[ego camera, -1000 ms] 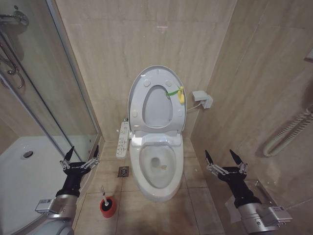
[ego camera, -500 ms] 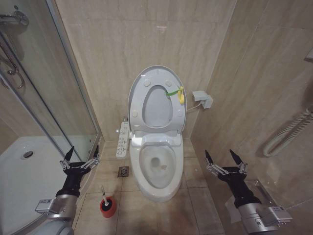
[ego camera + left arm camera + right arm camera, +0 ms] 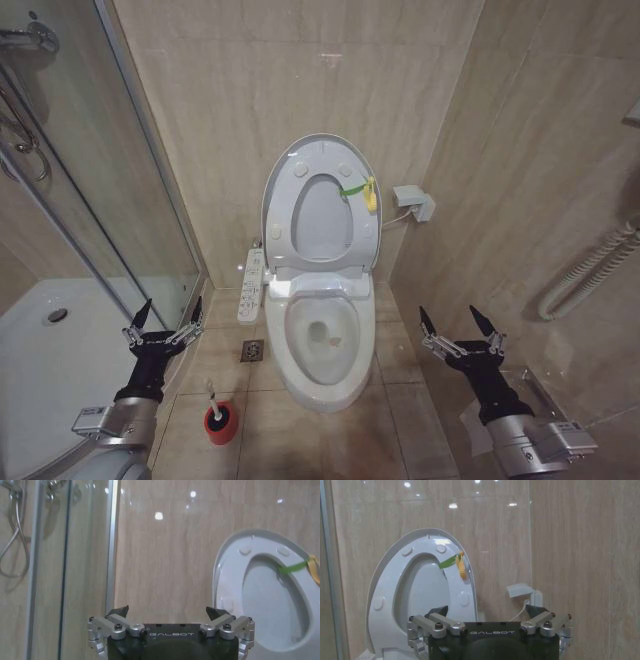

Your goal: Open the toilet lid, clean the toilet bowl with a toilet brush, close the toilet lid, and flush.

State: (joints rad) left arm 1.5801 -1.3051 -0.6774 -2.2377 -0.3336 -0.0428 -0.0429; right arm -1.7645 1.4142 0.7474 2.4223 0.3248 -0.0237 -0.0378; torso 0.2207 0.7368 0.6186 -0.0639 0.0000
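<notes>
Toilet lid point(image 3: 322, 160) is up — leaning back against the beige tiled wall point(image 3: 300, 70), centre of the head view. Large glossy white oval, round bumpers visible on its underside near the top edge, and a small yellow-green tag point(image 3: 366, 191) hanging at its right edge. The ring-shaped seat point(image 3: 283, 220) is raised too, lying flat against the lid's underside. Both wrist views show the same raised lid, tag and bumpers.

Toilet bowl point(image 3: 322, 385) sits open below the lid, lower centre of frame: white ceramic oval basin on the tiled floor point(image 3: 395, 400), a little water at the bottom. White button-panel arm point(image 3: 252, 284) sticks out along its left side.

Toilet brush point(image 3: 211, 393) stands in a round red holder cup point(image 3: 221, 424) on the floor, lower left of frame, just left of the bowl; thin white handle pointing up, head down in the cup and hidden.

Left gripper point(image 3: 163, 317) hangs at lower left, above and left of the brush, fingers spread wide, holding nothing. Right gripper point(image 3: 455, 322) is at lower right beside the bowl — also spread wide and empty. Neither touches the toilet or the brush.

Glass shower enclosure point(image 3: 90, 200) fills the left side of frame; a small white wall box point(image 3: 414, 203) with a cable sits right of the lid.
</notes>
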